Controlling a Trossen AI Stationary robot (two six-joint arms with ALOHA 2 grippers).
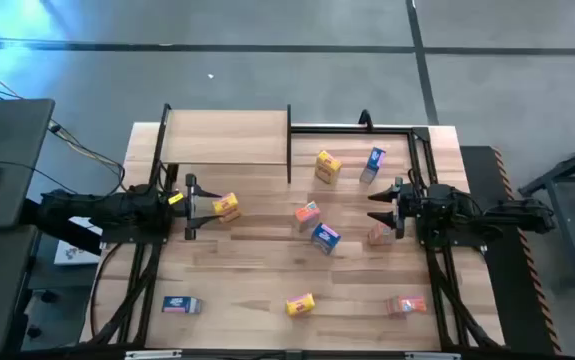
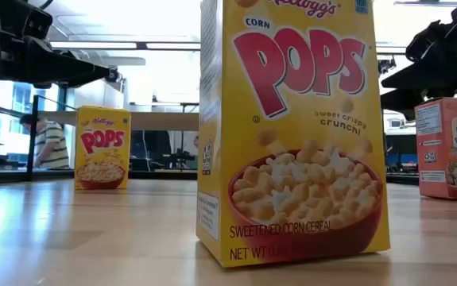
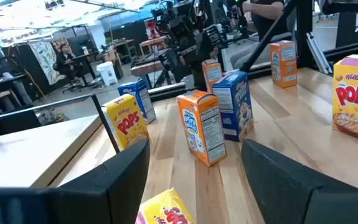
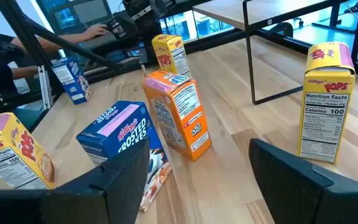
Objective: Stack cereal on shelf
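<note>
Low view: yellow box (image 2: 292, 131) reads "Kellogg's Corn Pops" (sweetened corn cereal).

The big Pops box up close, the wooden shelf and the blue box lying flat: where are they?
Pops box (image 2: 292, 127): low view, front face.
Shelf (image 1: 227, 135): high view, bare board.
Blue box (image 1: 180, 305): high view, top face.

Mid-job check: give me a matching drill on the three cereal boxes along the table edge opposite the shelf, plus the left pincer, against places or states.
Things:
1. edge-row blue box
2. edge-row yellow box
3. edge-row orange-red box
4. left pincer

Places or states:
A. middle of the row
B. open, facing the left-side yellow box
C. the row's right-arm end
D. the row's left-arm end

Pairs: 1-D, 2-A, 3-C, 4-B
</note>
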